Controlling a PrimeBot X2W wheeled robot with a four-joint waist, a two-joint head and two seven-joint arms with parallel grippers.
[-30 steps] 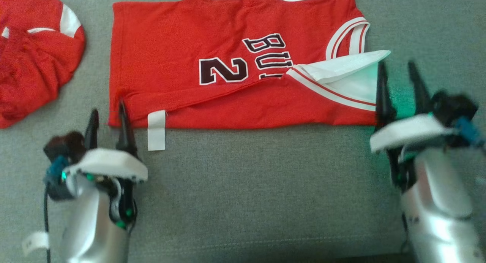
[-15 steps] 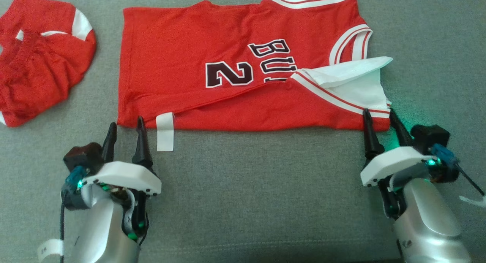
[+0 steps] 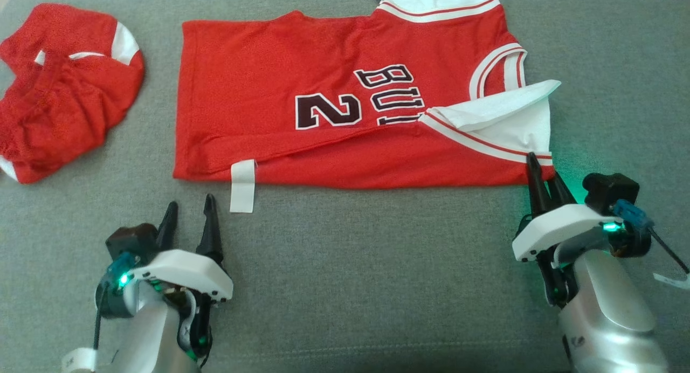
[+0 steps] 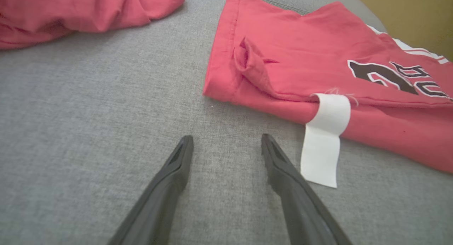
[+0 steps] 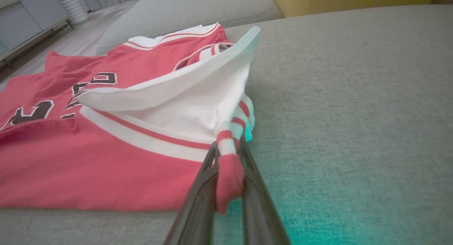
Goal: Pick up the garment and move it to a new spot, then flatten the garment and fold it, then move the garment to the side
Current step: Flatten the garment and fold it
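**Head view:** left gripper sits low at near left, fingers pointing far and spread wide with nothing between them, over bare cushion. Its tips are just short of the near-left corner of the jersey, not touching.

Right gripper is at near right, fingers pinched together on the jersey's near-right corner, on the red-and-white trim.

The jersey lies mid-cushion, laid out left to right. Its near edge is folded over the lettering and white lining is turned out at the right end. A white tag hangs off the near hem, right of the left gripper.

Count: two red garments, the jersey plus a crumpled heap at far left, well apart. One tag, two grippers.

**Left wrist view:** fingers wide apart over grey cushion, empty. The jersey corner is straight beyond the gap between the tips, with a small pucker in the cloth. The tag is just beside the right-hand finger; can't tell if it touches.

**Right wrist view:** fingers narrow, clamped on a roll of striped trim, with red cloth bulging between them. The white lining stands up in a loose flap behind the grip. There is a green glow on the cushion under the fingers.
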